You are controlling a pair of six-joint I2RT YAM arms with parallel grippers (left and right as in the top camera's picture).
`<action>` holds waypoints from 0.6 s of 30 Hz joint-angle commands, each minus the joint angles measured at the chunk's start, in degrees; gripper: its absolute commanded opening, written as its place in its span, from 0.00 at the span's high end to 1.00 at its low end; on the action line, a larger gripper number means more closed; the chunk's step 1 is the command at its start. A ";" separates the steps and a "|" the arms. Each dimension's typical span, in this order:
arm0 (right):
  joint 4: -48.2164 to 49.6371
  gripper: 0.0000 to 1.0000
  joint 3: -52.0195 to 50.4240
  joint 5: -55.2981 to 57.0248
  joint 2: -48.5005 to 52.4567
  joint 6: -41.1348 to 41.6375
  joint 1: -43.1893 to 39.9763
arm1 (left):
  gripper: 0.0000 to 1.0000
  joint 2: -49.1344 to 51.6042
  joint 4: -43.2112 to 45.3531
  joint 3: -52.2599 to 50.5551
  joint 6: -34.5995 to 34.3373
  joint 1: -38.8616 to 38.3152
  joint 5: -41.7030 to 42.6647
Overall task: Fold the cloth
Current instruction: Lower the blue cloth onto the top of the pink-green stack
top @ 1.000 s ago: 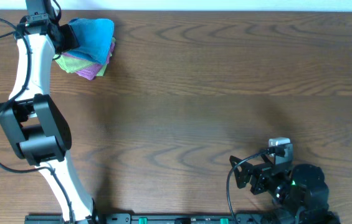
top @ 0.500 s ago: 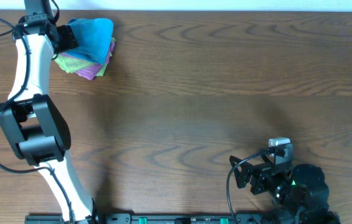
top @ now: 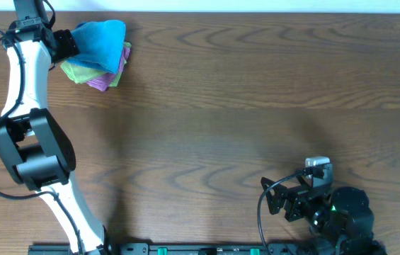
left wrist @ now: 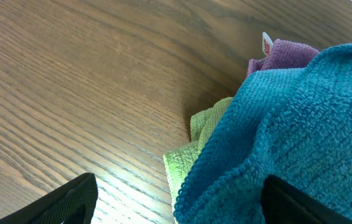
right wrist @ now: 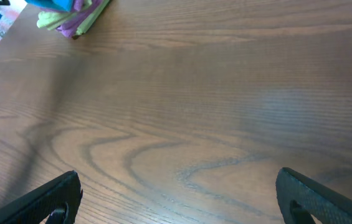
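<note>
A pile of folded cloths sits at the table's far left: a blue cloth [top: 102, 40] on top, a green one [top: 79, 69] and a purple one [top: 104, 81] under it. My left gripper [top: 65, 44] is open at the pile's left edge; in the left wrist view the blue cloth [left wrist: 300, 124] lies between the spread fingers, over the green cloth [left wrist: 194, 155] and the purple one [left wrist: 285, 53]. My right gripper [top: 274, 200] is open and empty near the front right, over bare wood. The pile shows far off in the right wrist view [right wrist: 70, 15].
The brown wooden table [top: 256, 106] spreads wide between the two arms. The left arm's white and black links [top: 30, 142] stand along the left side. The right arm's base [top: 345, 212] is at the front right edge.
My left arm has shifted a little to the left, away from the pile. The cloths and the right arm have not moved.
</note>
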 commanded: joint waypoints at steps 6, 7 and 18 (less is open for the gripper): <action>-0.04 0.01 -0.07 0.39 -0.28 0.79 -0.68 | 0.13 -2.69 -0.04 2.78 0.17 0.52 -1.09; -0.07 0.01 -0.07 0.39 -0.28 0.79 -0.68 | 0.13 -2.71 -0.11 2.97 0.17 0.57 -1.11; -0.07 0.00 -0.07 0.39 -0.28 0.79 -0.68 | 0.11 -2.91 -1.79 6.25 0.15 0.61 -1.09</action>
